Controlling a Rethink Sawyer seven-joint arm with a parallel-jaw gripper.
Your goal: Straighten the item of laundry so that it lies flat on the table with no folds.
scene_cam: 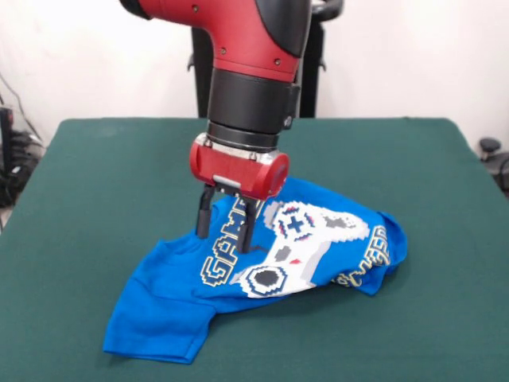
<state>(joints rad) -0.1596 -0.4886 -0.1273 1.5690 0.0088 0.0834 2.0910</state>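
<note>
The item of laundry (262,274), a bright blue T-shirt with a white game controller print and yellow-white lettering, lies crumpled on the table (95,167), near the front middle. Its right part is bunched and folded under; one sleeve spreads toward the front left. My gripper (225,241) points down at a slant over the shirt's upper left part, beside the lettering. Its two dark fingers (203,219) stand apart, tips well above the cloth, with blue fabric showing between them. The jaws look open.
The dark green table extends well beyond the shirt on all sides. The black pedestal (310,72) stands behind the table's far edge. Cables and equipment (12,151) lie off the left edge; a dark object (491,151) sits off the right edge.
</note>
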